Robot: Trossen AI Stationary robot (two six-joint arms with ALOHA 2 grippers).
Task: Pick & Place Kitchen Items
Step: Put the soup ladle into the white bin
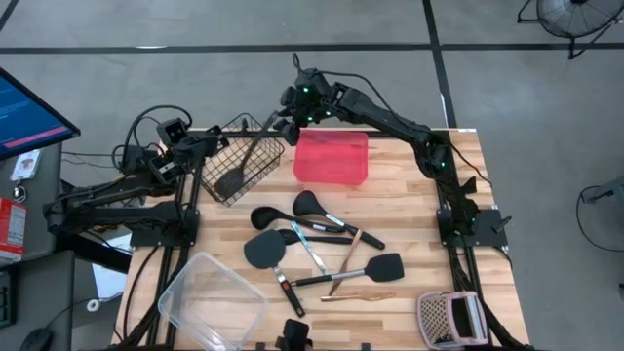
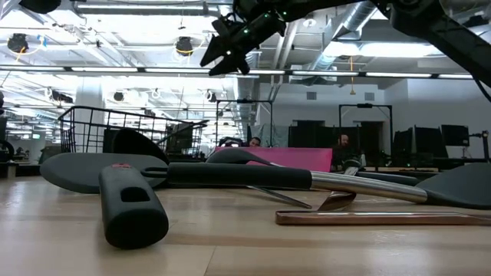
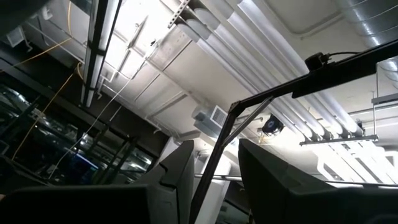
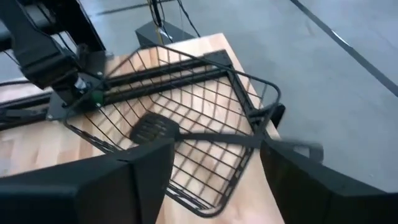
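The table (image 1: 409, 244) is pale butcher-block wood with visible plank seams, standing on a grey concrete floor crossed by dark lines. The low view shows the room behind: a bright ceiling with pipes and light strips, dark monitors along the back, and two people seated far off. The left wrist view points up at that ceiling and shows a dark frame post beyond the left gripper's fingers (image 3: 180, 180).

From above, the black wire basket (image 1: 239, 161) sits at the far left of the table with the left gripper (image 1: 200, 146) raised high beside it; its fingers are partly closed on nothing. A black slotted spatula (image 4: 155, 129) lies inside the basket, its long handle resting over the rim, which the right wrist view shows best. The right gripper (image 1: 290, 109) hangs above the basket's far edge, its fingers apart and holding nothing.

A translucent red tray (image 1: 331, 158) lies beside the basket. Mid-table, loose utensils (image 1: 312, 244) lie scattered and overlapping: matte black spoons, ladles and turners, slim silver pieces, a copper stick. A clear plastic tub (image 1: 210, 297) sits at the near left, a pinkish mesh item (image 1: 450, 317) at the near right corner. The low view shows a turner's chunky black handle (image 2: 130, 203) close up
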